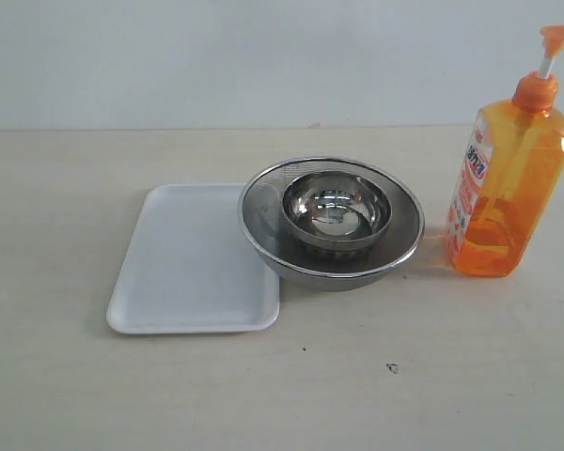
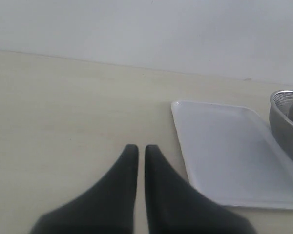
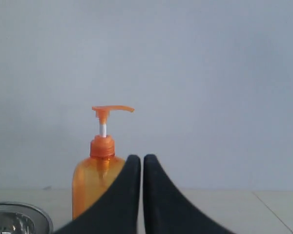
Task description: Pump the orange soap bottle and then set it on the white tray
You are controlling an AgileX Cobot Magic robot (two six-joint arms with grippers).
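On the pale worktop point(image 1: 66, 376), plenty of bare room along the front and at far left. Left of centre, the white tray point(image 1: 193, 258), flat and unloaded, right edge at or just under the rim of a steel strainer bowl point(image 1: 329, 275); cannot tell whether touching. At far right, well apart from the tray, the orange soap bottle point(image 1: 503, 202) — upright, near the strainer but clear of it. Nested in the strainer, a small steel bowl point(image 1: 336, 211). Atop the bottle, the pump head point(image 1: 556, 36), raised on its white stem.

Left gripper point(image 2: 141, 151): jaws all but together, empty, low over bare worktop near the tray. Right gripper point(image 3: 138, 161): jaws pressed together, empty, facing the bottle from some way off.

Pump judged not yet pressed. Best to come down squarely on the pump head, pressing straight along the stem to avoid tipping the tall bottle. Afterwards, open wide, grasp the body mid-height, lift above the strainer rim — or route along the open front. Set down on the tray's far-left half.
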